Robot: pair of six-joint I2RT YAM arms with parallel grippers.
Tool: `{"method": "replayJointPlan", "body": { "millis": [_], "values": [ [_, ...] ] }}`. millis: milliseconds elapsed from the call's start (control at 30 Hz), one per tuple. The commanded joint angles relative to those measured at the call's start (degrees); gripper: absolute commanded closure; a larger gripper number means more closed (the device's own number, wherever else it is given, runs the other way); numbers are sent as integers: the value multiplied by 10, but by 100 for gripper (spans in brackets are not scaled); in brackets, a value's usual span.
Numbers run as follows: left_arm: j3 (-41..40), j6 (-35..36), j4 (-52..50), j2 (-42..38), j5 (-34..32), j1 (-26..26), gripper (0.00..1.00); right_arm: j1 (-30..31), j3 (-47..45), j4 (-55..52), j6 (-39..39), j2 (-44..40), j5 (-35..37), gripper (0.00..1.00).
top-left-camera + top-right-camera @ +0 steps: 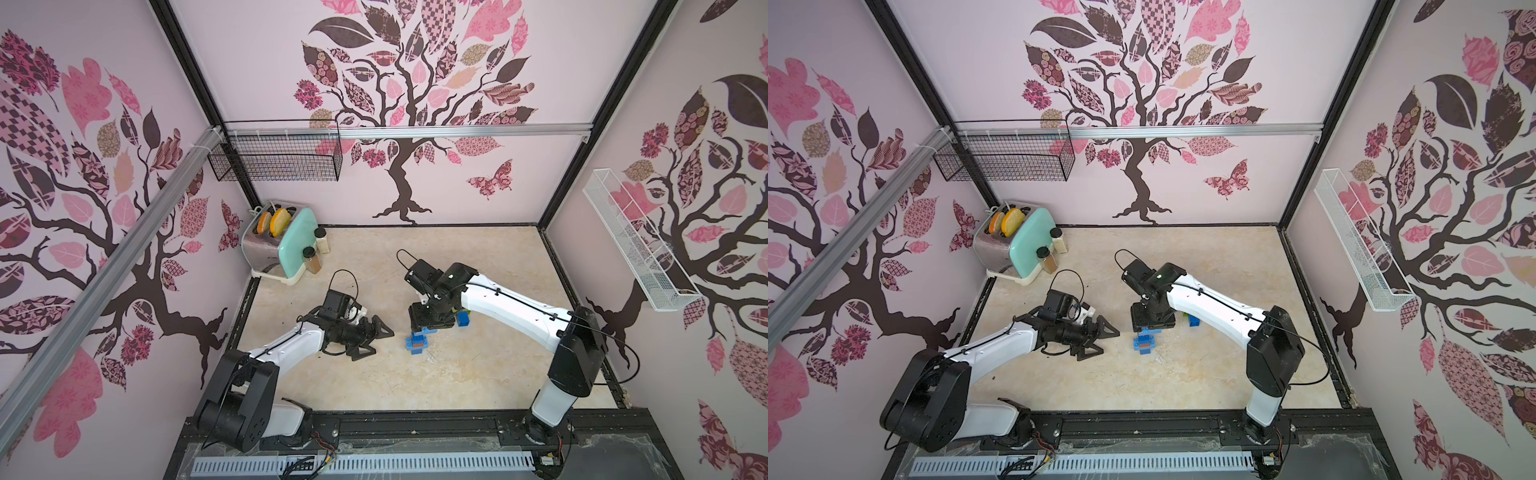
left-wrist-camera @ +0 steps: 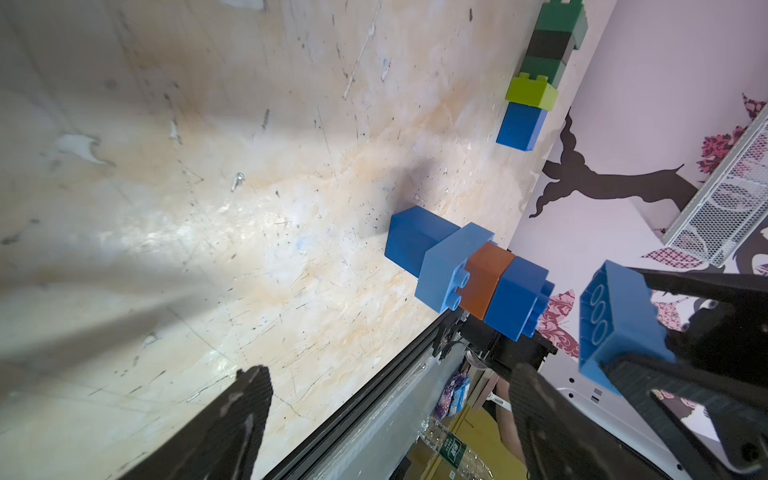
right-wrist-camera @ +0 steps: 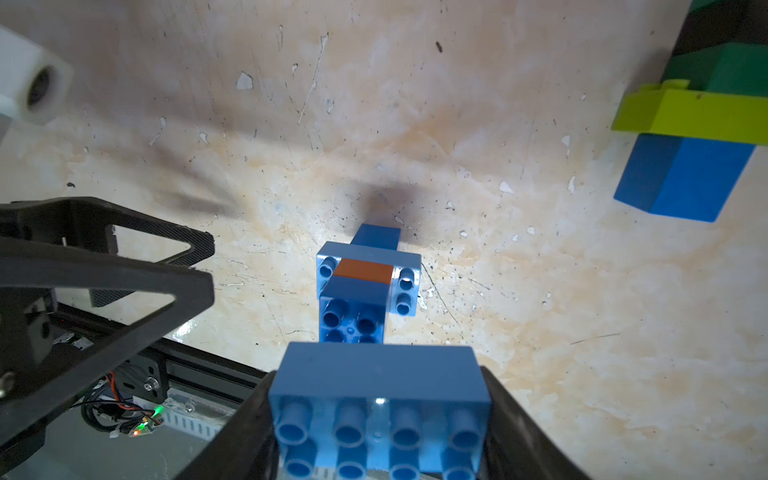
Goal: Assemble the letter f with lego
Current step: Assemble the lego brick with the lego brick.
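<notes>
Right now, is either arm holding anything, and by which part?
The right gripper holds a light blue oblong brick, jaws pressing its two short ends. The left gripper holds nothing, jaws open.

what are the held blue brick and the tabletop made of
Held blue brick: likely moulded plastic, smooth semi-gloss; crisp hollow studs, a small glint. Tabletop: seemingly marble-patterned laminate or coated board, glossy but worn; scratches and chips showing white.
</notes>
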Motion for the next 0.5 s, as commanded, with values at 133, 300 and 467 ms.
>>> {"method": "replayJointPlan", "body": {
  "millis": [133,300,467],
  "values": [
    [-17,-5,24,0,9,-2,7,12,-2,10,1,10,-2,33],
    [-17,-6,22,-7,10,-2,6,13,-14,16,4,12,-3,33],
    [-16,-5,17,-12,8,-2,6,14,-19,14,2,18,3,33]
  ]
}}
